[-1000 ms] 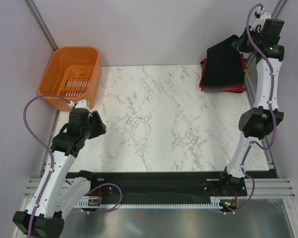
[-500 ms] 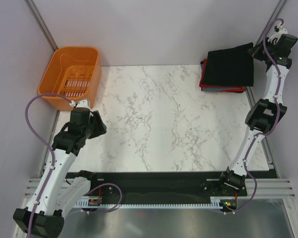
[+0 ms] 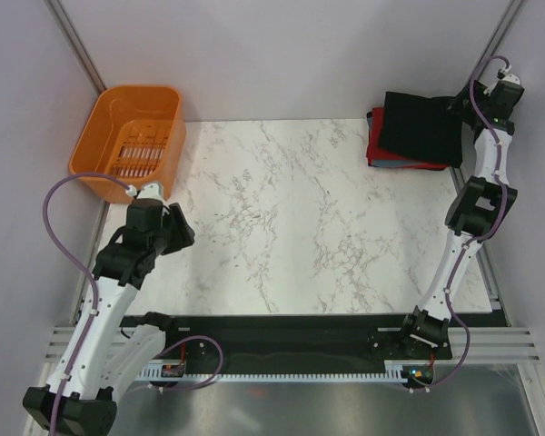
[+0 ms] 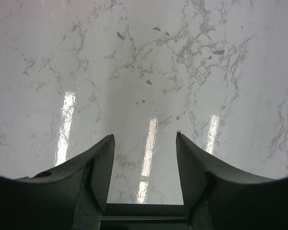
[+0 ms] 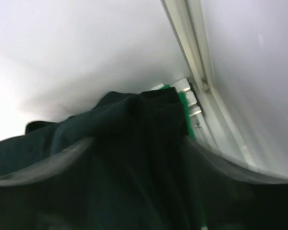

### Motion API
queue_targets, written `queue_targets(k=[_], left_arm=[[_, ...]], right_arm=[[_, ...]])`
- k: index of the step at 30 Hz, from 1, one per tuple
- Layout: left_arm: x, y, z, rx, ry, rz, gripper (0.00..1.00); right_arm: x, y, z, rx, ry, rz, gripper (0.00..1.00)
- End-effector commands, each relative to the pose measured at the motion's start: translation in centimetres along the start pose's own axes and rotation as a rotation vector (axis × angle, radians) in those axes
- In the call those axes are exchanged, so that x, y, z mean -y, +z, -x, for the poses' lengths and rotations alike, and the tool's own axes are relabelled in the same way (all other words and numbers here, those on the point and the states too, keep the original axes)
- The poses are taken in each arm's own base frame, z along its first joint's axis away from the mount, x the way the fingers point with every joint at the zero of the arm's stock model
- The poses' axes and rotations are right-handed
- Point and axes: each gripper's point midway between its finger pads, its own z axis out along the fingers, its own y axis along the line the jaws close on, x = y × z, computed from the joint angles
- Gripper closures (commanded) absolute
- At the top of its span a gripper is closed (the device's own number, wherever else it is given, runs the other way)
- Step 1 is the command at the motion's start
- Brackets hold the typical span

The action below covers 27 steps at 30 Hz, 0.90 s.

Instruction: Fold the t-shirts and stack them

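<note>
Far right, folded black t-shirt (image 3: 422,127) covers red t-shirt (image 3: 375,145).

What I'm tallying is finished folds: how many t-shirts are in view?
3, stacked far right on the table: black t-shirt on top, red t-shirt beneath, grey-blue t-shirt lowest, only an edge showing. More may be hidden.

No text, label, brand, number or sign can be read anywhere.

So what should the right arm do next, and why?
Probably let go with the right gripper and back away: the black t-shirt already lies folded on the red t-shirt, with its edge between the fingers.
</note>
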Motion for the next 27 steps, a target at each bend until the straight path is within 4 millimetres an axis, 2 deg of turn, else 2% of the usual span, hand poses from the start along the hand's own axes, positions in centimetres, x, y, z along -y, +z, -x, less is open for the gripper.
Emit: queue_targets(k=[1,3,4,6,7,8,9,10,11,12,13,14,15,16,17,18,19,20,21,22,23,24,26,27], left_arm=[[0.4,-0.4,0.7,0.04,-0.024,-0.017,0.39],[0.5,-0.6,0.7,0.047,-0.025,-0.023,0.39],[0.5,-0.7,0.8,0.053,-0.027,-0.025,0.39],[0.5,-0.9,0.8,0.058,-0.027,-0.029,0.39],[0.5,-0.8,0.8,0.06,-0.027,-0.029,0.39],[0.5,-0.9,0.9,0.063,-0.028,-0.029,0.39],[0.5,-1.1,1.0,0.07,-0.029,-0.031,0.39],[0.5,-1.1,1.0,0.07,-0.029,-0.032,0.39],[0.5,-1.2,1.1,0.074,-0.029,-0.035,0.39],[0.5,-1.3,1.1,0.079,-0.03,-0.034,0.39],[0.5,-1.5,1.2,0.088,-0.03,-0.037,0.39],[0.5,-1.6,1.3,0.095,-0.032,-0.04,0.39],[0.4,-1.7,1.3,0.097,-0.033,-0.04,0.39],[0.5,-1.9,1.4,0.108,-0.034,-0.045,0.39],[0.5,-1.9,1.4,0.107,-0.034,-0.047,0.39],[0.5,-2.0,1.5,0.11,-0.032,-0.05,0.39],[0.6,-2.1,1.6,0.115,-0.026,-0.055,0.39],[0.6,-2.4,1.7,0.125,-0.027,-0.061,0.39],[0.6,-2.6,1.8,0.131,-0.029,-0.063,0.4],[0.7,-2.7,1.9,0.135,-0.03,-0.065,0.4],[0.5,-2.8,1.9,0.143,-0.029,-0.059,0.4],[0.4,-2.9,2.0,0.148,-0.03,-0.053,0.4],[0.2,-2.9,2.1,0.158,-0.043,-0.047,0.4],[0.2,-2.8,2.0,0.153,-0.042,-0.046,0.38]], right_arm=[[-2.3,-3.9,7.6,0.181,-0.019,-0.023,0.08],[-2.3,-5.3,9.0,0.211,-0.023,-0.061,0.02],[-2.7,-6.9,10.7,0.243,-0.022,-0.074,0.02],[-2.7,-8.6,12.4,0.279,-0.001,-0.114,0.02],[-3.6,-10.6,14.2,0.316,-0.002,-0.112,0.02],[-3.9,-11.5,14.7,0.328,0.001,-0.121,0.02],[-3.8,-12.0,14.4,0.317,0.013,-0.131,0.02],[-5.0,-14.3,15.9,0.351,0.019,-0.118,0.02],[-5.4,-15.3,16.1,0.351,0.032,-0.114,0.02],[-5.4,-15.5,14.8,0.314,0.046,-0.107,0.02],[-7.0,-18.3,16.0,0.343,0.071,-0.076,0.02],[-6.7,-18.2,13.9,0.295,0.094,-0.076,0.02],[-7.6,-19.1,13.3,0.277,0.11,-0.033,0.02],[-9.4,-21.9,14.4,0.316,0.15,0.018,0.02],[-9.9,-22.7,13.5,0.298,0.172,0.04,0.02],[-9.3,-22.4,10.3,0.23,0.214,0.031,0.02],[-11.1,-25.1,10.5,0.234,0.217,0.092,0.02],[-10.7,-24.9,7.0,0.157,0.236,0.095,0.02],[-11.9,-27.7,7.0,0.176,0.224,0.13,0.02],[-12.8,-28.8,5.9,0.163,0.218,0.173,0.02],[-11.8,-28.8,2.2,0.101,0.226,0.15,0.02],[-12.7,-31.7,2.1,0.144,0.21,0.164,0.02],[-14.0,-33.6,-0.5,0.139,0.18,0.199,0.02],[-14.1,-35.3,-2.8,0.125,0.201,0.215,0.02]])
